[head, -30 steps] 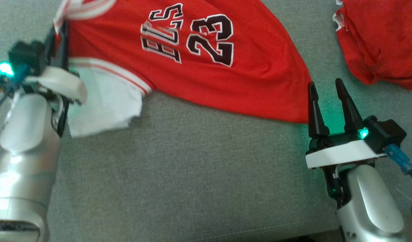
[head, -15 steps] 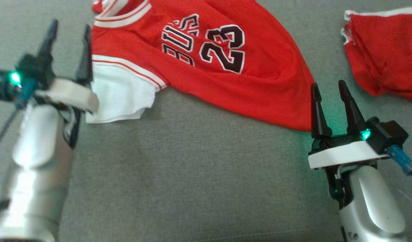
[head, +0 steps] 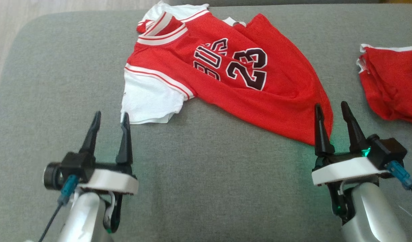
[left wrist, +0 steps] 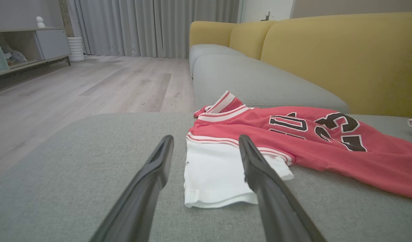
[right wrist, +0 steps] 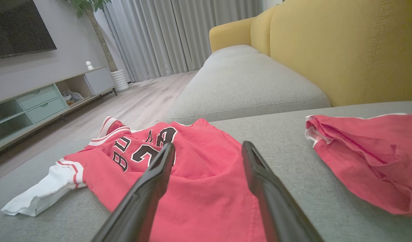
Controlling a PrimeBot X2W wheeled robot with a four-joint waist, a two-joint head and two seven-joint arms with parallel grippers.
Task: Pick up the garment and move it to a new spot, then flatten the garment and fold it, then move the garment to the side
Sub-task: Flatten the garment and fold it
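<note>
— Left tool (head: 111, 114) has come away from the jersey (head: 226, 77) and back to the lower left of the head view, hasn't it?
— Yes. Its two fingers stand spread wide with nothing between them, just short of the hem of the white sleeve (head: 148, 101). The camera has tipped as well, so not all of that shift belongs to the cloth.
— And the right tool (head: 330, 105)?
— Lower right, much where it was: fingers parted and empty, tips at the jersey's red hem corner. Whether they touch it I cannot tell.
— Where does the jersey lie?
— Spread on the grey sofa seat (head: 206, 174), in the upper middle of the head view. The collar points to the upper left, the number 23 faces up, and the cloth is rumpled.
— Anything beyond it?
— A second red garment (head: 390, 87), bunched at the right edge, well apart from the jersey. Farther off, the left wrist view shows the yellow backrest (left wrist: 343, 57), a wood floor (left wrist: 91, 84) and grey curtains (left wrist: 142, 27).
</note>
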